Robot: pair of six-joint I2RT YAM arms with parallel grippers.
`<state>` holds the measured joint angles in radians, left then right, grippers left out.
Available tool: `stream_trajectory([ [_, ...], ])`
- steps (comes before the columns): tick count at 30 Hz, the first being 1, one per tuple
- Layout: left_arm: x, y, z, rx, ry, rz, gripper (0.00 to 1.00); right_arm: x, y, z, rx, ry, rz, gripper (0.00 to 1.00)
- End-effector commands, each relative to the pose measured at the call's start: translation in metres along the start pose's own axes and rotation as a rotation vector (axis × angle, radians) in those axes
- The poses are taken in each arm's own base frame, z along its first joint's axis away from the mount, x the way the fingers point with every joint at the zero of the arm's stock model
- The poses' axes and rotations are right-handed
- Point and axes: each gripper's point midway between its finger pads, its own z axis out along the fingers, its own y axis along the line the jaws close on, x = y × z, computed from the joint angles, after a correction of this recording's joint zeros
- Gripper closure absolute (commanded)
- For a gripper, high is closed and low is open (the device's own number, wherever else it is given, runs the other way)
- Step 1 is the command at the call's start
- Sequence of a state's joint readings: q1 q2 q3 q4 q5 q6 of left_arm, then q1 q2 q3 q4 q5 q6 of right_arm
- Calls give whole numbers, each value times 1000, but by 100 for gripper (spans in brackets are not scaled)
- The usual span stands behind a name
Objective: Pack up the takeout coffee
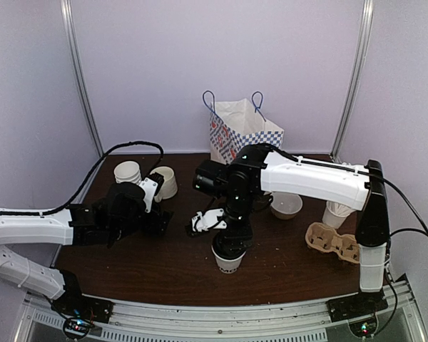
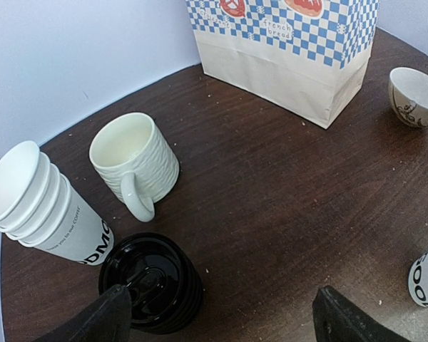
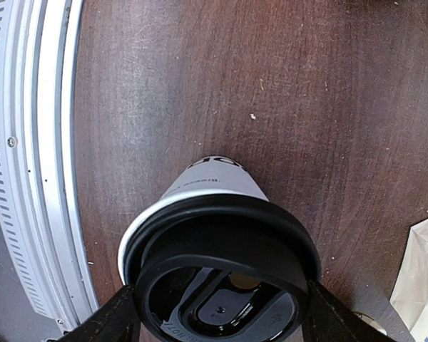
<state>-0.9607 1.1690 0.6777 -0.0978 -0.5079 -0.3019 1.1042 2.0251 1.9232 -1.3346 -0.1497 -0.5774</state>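
The takeout coffee (image 1: 228, 261) is a white paper cup with black lettering, standing upright near the table's front middle. In the right wrist view its black lid (image 3: 221, 285) sits on the cup (image 3: 214, 187), and a strip of white rim shows on the left. My right gripper (image 3: 221, 317) points down over it, with its fingers (image 3: 107, 320) pressed against both sides of the lid's raised top. It also shows in the top view (image 1: 230, 239). My left gripper (image 2: 221, 328) is open and empty, low over the table at the left (image 1: 155, 217). Its left finger hangs over a stack of black lids (image 2: 153, 281).
A checked paper bag (image 1: 239, 132) stands at the back middle. A stack of white paper cups (image 2: 46, 206) and a cream mug (image 2: 135, 160) are at the back left. A white bowl (image 1: 286, 205), more cups (image 1: 337, 212) and a cardboard cup carrier (image 1: 333, 241) are on the right.
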Motion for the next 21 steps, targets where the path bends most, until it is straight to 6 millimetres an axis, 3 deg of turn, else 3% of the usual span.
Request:
stream_trajectory([
  [1, -17, -1, 0, 13, -48, -45, 8, 1, 3, -3, 17, 5, -12, 24],
  [9, -18, -2, 2, 17, -49, -50, 8, 1, 0, -27, 63, -28, -13, 24],
  [21, -17, -1, 1, 18, -46, -55, 8, 1, 4, -16, 28, -17, -14, 24],
])
